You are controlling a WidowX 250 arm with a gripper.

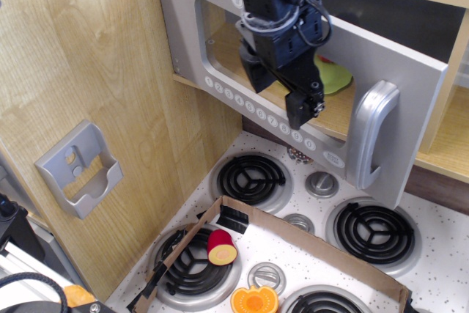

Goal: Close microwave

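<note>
Door of the microwave (220, 56) is nearly shut. It hangs under the upper shelf, hinged at the left against the wood side wall (80, 56), with the free edge and silver handle (370, 133) out to the right, not yet flush with the opening.

Risks, as we read them:
- gripper (305, 111) sits in front of the door face, near the button row (256, 111). If the push slides sideways along the smooth grey panel we lose contact and the door stops short.
- push point looks mid-door rather than out by the handle, so leverage is modest; we may leave a gap on the handle side.
- drifting right could catch the fingers on the handle loop.
- green plate (335, 77) inside shows through the window. It looks clear of the door, but we can't judge that for sure from this angle.

Pose: arm comes in from the top of frame, wrist angled down and to the right, black gripper body over the window, tip low by the buttons. Fingers look wide apart, holding nothing, but we can't tell for certain. Whether the tip actually touches the panel is not clear.

Stove (410, 203) below is well apart from the arm.
</note>
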